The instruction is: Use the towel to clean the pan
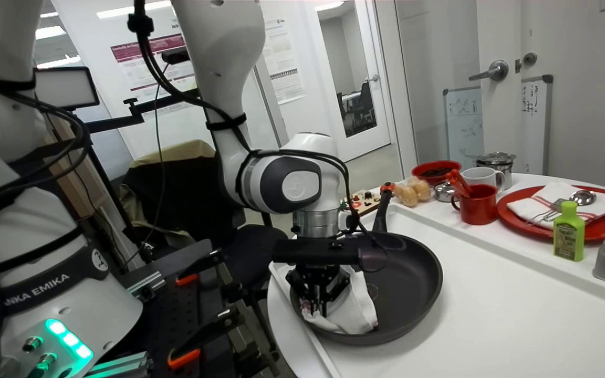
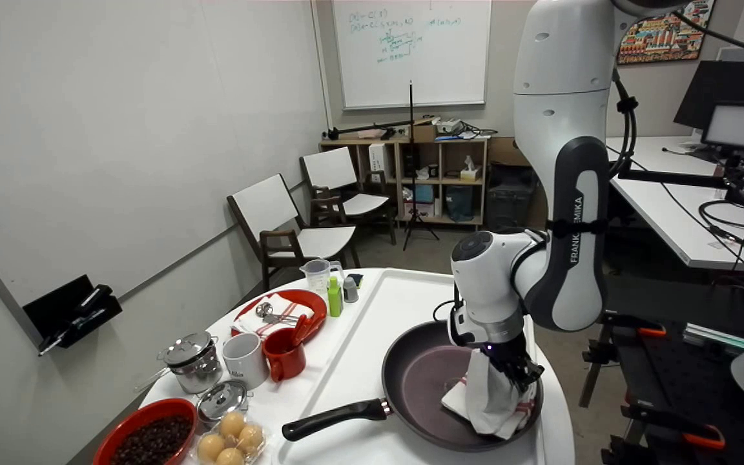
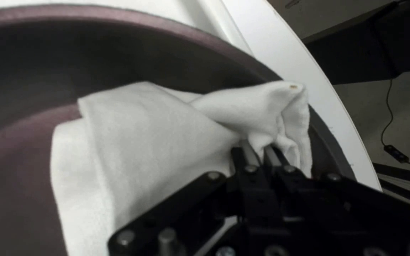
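Observation:
The black frying pan (image 1: 407, 283) sits on the white table near its rounded edge, and it also shows in an exterior view (image 2: 420, 381) and the wrist view (image 3: 20, 185). Its long black handle (image 2: 336, 416) points toward the side with the dishes. The white towel (image 1: 352, 307), with red stripes, lies bunched inside the pan against the wall nearest the robot base. It also shows in an exterior view (image 2: 485, 394) and fills the middle of the wrist view (image 3: 155, 142). My gripper (image 3: 256, 153) points down into the pan, its fingers shut on a towel fold. The fingertips' ends are hidden in cloth.
A red plate (image 1: 507, 210) with a folded cloth and utensils, a red mug (image 1: 478, 205), a white mug (image 2: 245, 361), a green bottle (image 1: 569, 233), a pack of round yellow items (image 2: 230, 439) and a red bowl (image 2: 175, 407) stand beyond a low raised tray edge.

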